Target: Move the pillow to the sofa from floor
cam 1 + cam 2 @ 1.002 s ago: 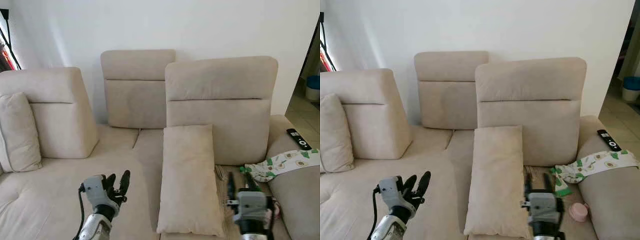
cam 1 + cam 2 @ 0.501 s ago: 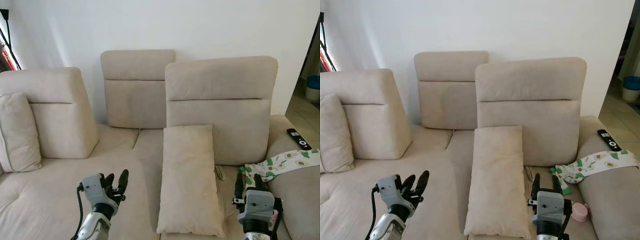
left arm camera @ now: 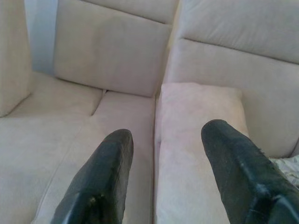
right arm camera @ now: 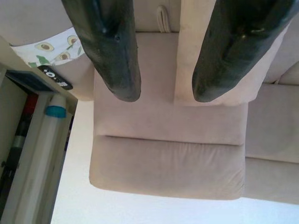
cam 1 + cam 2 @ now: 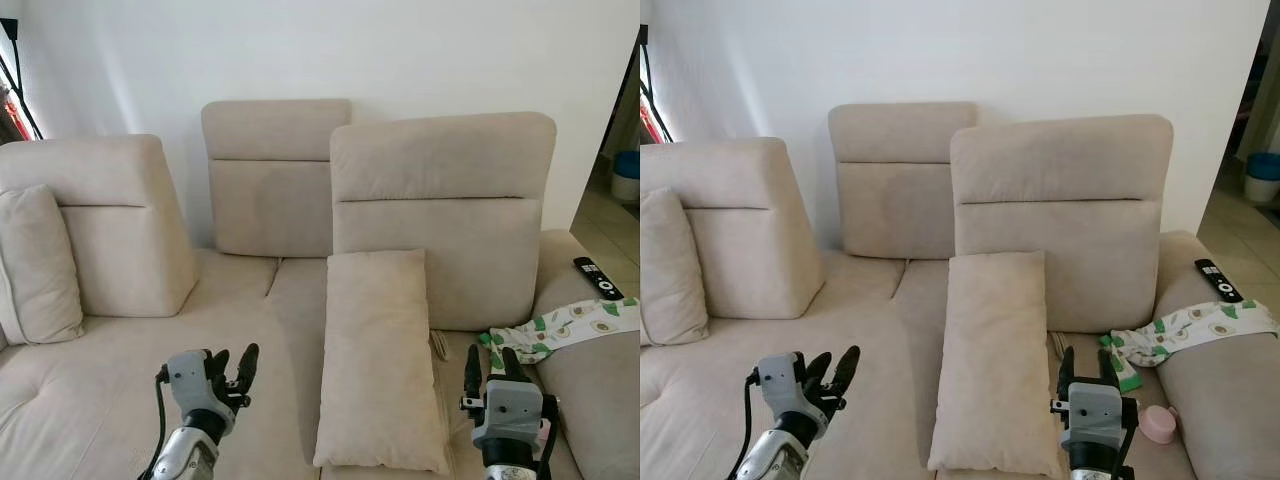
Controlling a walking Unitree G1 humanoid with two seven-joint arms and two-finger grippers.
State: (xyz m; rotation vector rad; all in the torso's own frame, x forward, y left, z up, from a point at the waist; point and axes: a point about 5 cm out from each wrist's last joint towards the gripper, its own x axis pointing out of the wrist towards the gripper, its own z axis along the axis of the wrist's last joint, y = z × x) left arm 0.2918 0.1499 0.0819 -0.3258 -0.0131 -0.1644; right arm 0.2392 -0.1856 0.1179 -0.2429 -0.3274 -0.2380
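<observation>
Leaning on sofa (image 5: 120,360) backrest: pillow (image 5: 380,360).

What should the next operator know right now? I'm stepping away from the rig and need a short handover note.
Left gripper: jaws open, holding nothing, raised over the sofa seat to the left of the pillow.
Right gripper: jaws open, holding nothing, raised just right of the pillow.
Pillow: lying on the sofa seat, its top end leaning against the backrest.
Nearby: a second cushion at the far left, an avocado-print cloth and a remote on the right armrest.
Done: the pillow is on the sofa, released.
Left: nothing evident; probably just lower the arms.
</observation>
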